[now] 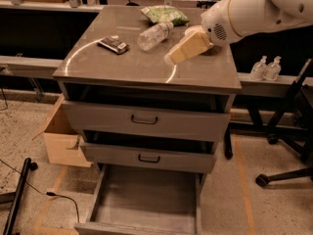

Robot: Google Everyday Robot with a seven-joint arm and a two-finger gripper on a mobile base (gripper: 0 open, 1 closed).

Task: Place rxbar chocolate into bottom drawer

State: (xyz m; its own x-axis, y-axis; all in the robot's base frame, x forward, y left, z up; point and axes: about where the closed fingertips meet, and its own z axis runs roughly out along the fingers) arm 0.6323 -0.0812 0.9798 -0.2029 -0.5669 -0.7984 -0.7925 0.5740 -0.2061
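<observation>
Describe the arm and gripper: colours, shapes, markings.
The arm is a rounded white shell with a thin orange seam ring and a round dotted vent patch by the wrist. The gripper, above the cabinet top beside the bottle, is a cream, wedge-shaped block. No cables show.

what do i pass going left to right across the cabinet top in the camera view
rxbar → bottle → gripper, hovering over the right half of the cabinet top
</observation>
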